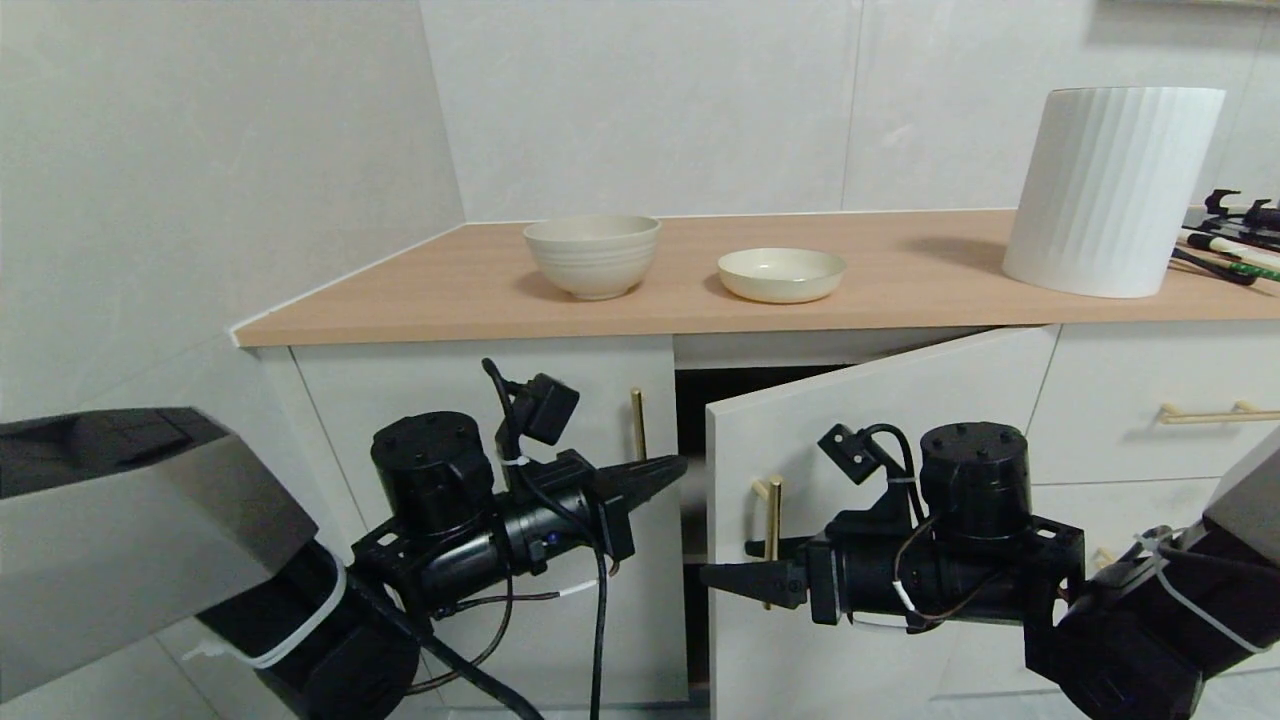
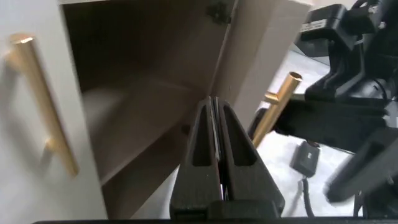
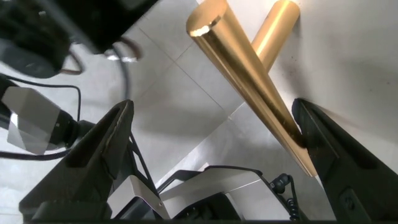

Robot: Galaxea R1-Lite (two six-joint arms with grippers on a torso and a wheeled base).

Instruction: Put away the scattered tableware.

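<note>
Head view: high, facing forward and down, mid-range. Table (image 1: 900, 290) at 12 o'clock, cabinet (image 1: 480, 420) front below it. Left hand (image 1: 670, 470) and right hand (image 1: 735, 562) near 6 o'clock.
Left wrist view: behind left hand, sighting along pressed-together fingers into open cabinet, close.
Right wrist view: very close on right door handle (image 3: 249, 81) between spread fingers, floor (image 3: 186, 81) beyond.
Shared: that handle in all three views; left wrist view also catches right arm (image 2: 348, 93).

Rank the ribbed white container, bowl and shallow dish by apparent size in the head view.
1. ribbed white container
2. bowl
3. shallow dish, nearly as wide as the bowl but much lower
</note>
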